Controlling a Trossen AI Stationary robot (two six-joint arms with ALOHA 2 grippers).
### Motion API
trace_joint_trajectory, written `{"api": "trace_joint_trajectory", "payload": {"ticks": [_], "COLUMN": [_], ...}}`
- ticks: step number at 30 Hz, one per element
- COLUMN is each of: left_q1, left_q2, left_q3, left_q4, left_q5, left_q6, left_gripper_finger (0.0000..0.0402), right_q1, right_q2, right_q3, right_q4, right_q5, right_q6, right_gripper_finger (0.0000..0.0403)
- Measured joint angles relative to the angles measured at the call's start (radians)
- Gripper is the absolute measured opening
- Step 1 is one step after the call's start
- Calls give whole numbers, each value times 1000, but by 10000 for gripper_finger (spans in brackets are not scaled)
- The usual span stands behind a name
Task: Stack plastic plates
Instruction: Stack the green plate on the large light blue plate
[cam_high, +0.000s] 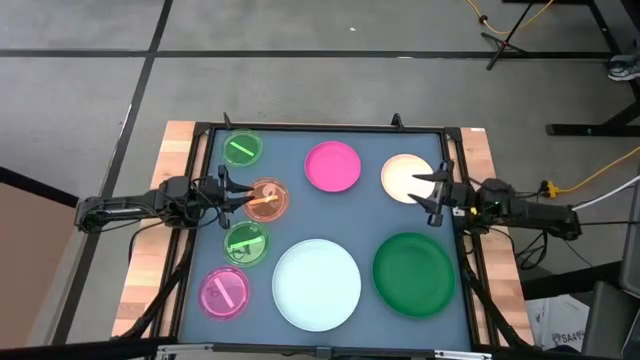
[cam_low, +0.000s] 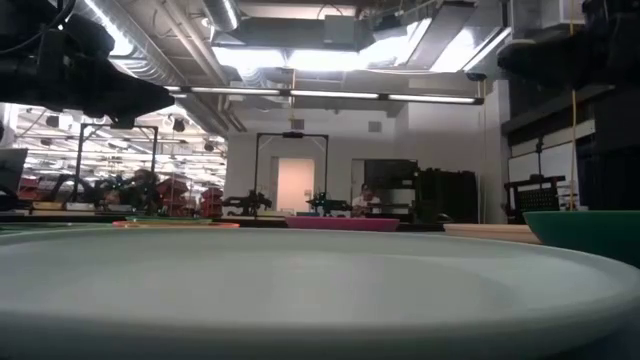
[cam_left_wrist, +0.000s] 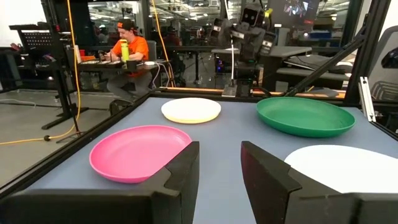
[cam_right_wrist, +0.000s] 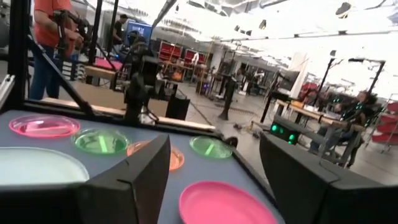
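Eight round plastic plates lie singly on the dark mat of the table (cam_high: 190, 135), none stacked on another. The two largest sit along the near edge: the white plate (cam_high: 316, 284) at the middle, matte with a shallow raised rim, and the dark green plate (cam_high: 414, 273) toward the near right corner, glossy and slightly deeper. Along the far edge are the pink plate (cam_high: 332, 166) at the middle and the cream plate (cam_high: 407, 178) toward the right edge, both medium-sized and opaque. The four small plates run down the left side and are translucent, each showing a bright bar across its middle: a green plate (cam_high: 241, 149) at the far left corner, the orange plate (cam_high: 265, 199) just below it and slightly toward the centre, a second green plate (cam_high: 245, 243) below that, and the magenta plate (cam_high: 224, 293) at the near left corner. The left gripper (cam_high: 234, 192) hangs at the left edge of the orange plate, its fingers parted and holding nothing. The right gripper (cam_high: 436, 192) is over the right rim of the cream plate with its fingers spread wide and nothing between them.
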Motion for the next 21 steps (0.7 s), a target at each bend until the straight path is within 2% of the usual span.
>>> {"api": "trace_joint_trajectory", "payload": {"ticks": [5,11,17,21], "left_q1": [0,0,0,0], "left_q2": [0,0,0,0], "left_q3": [0,0,0,0], "left_q4": [0,0,0,0], "left_q5": [0,0,0,0], "left_q6": [0,0,0,0], "left_gripper_finger": [111,111,111,111], "right_q1": [0,0,0,0], "right_q2": [80,222,391,492], "right_q3": [92,267,437,520], "right_q4": [-45,-332,-580,-678], "right_q5": [29,113,111,52], "right_q6": [-31,-25,6,-2], "right_gripper_finger": [246,246,246,246]}}
